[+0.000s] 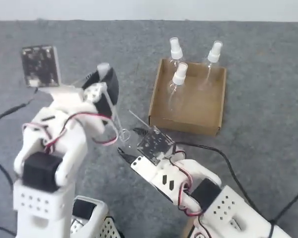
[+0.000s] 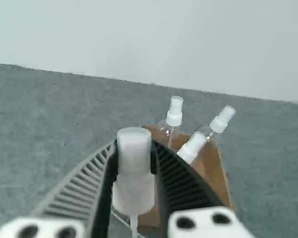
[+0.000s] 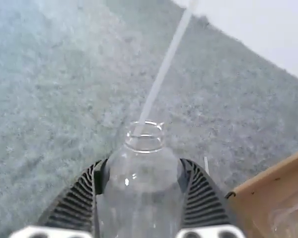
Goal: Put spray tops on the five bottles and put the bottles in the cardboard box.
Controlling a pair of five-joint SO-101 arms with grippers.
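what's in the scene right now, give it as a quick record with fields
left gripper: shut on spray top, lifted off the table
right gripper: shut on open bottle, no top on it
dip tube: runs from the spray top down to the open bottle's mouth
cardboard box: three capped bottles standing inside
progress: three of five boxed

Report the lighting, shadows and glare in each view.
High view: soft, even light, no hard shadows around the cardboard box. Left wrist view: the spray top is evenly lit, without glare. Right wrist view: small bright glints on the clear bottle.
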